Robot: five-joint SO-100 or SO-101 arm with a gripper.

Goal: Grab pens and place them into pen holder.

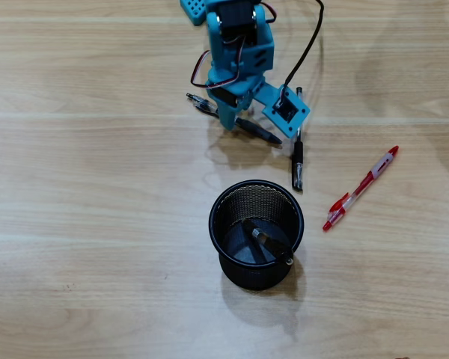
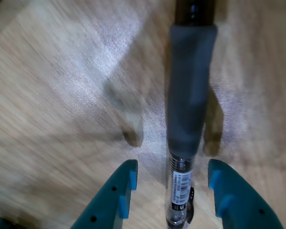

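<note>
In the wrist view my gripper (image 2: 172, 164) is open, one teal finger (image 2: 126, 183) on each side of a black-and-clear pen (image 2: 188, 95) that lies on the wood, with a gap on both sides. From overhead this pen (image 1: 297, 166) lies slanted under the blue arm (image 1: 239, 52). A second black pen (image 1: 259, 133) lies just right of the arm. The red-and-clear pen (image 1: 361, 188) lies to the right. The black mesh pen holder (image 1: 223, 200) stands below the arm with one dark pen (image 1: 271, 245) inside.
A black cable (image 1: 303, 56) runs from the camera mount up past the arm. The light wooden table (image 1: 97, 224) stretches to the left and right of the pen holder.
</note>
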